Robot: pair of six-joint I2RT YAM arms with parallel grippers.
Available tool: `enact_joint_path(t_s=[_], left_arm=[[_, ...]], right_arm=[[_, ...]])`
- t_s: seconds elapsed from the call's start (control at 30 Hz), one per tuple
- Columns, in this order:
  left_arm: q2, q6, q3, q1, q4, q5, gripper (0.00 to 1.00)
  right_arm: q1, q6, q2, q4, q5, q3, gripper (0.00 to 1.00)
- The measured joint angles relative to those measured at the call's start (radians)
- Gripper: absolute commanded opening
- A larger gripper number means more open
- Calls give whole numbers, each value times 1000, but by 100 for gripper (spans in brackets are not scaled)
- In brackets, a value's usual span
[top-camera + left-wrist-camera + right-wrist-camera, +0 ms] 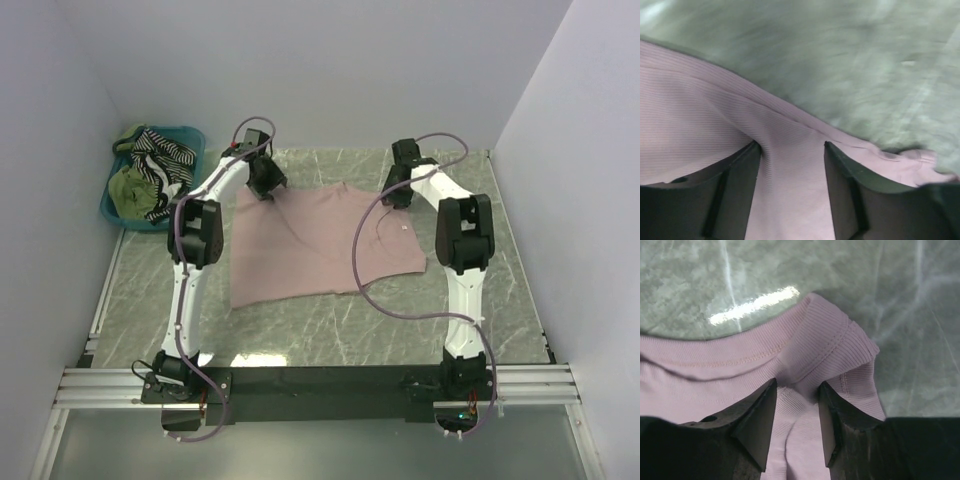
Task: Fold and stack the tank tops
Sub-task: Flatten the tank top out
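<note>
Aluminium rail (320, 378) is running along the bottom edge of the top view, carrying both arm bases. Above it, the marble-patterned table (300, 325) is filling the middle of the frame.

- Pink tank top (320, 245) is lying spread across the table centre, hem towards the left of the frame and straps towards the right. A diagonal crease is running down from its upper left corner.
- Left gripper (792, 146) is sitting on the upper left corner of the pink top. Its jaws are standing well apart, with a ridge of cloth lying in the gap (I cannot tell whether the pads are biting).
- Right gripper (797, 385) is sitting at the upper right strap. Its jaws are standing part-open, straddling a fold of the stitched edge, and a glare streak is showing on the table just beyond.
- Teal basket (112, 208) is sitting at the upper left, well apart from the pink top. It is holding the striped top (165, 150) and the olive top (130, 188), both crumpled.

In the way:
- Left arm's dark elbow (197, 232) is overlapping the table just left of the pink top.
- Purple cable (358, 270) is drooping across the pink top's right half.
- Grey walls are closing in the left, right and top of the frame.
</note>
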Motion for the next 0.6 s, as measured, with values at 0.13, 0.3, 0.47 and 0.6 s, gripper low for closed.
enact_joint_path(t_s=[0.13, 0.3, 0.47, 0.6], left_arm=[[81, 82, 127, 1, 46, 100, 67], [86, 162, 125, 1, 140, 169, 76], [-4, 206, 89, 5, 166, 129, 78], [-238, 169, -53, 8, 165, -23, 78]], right_arm=[[-26, 35, -66, 43, -9, -111, 49], [-44, 59, -163, 84, -8, -228, 58], [-40, 72, -282, 127, 8, -239, 61], [-3, 108, -486, 208, 50, -343, 61]])
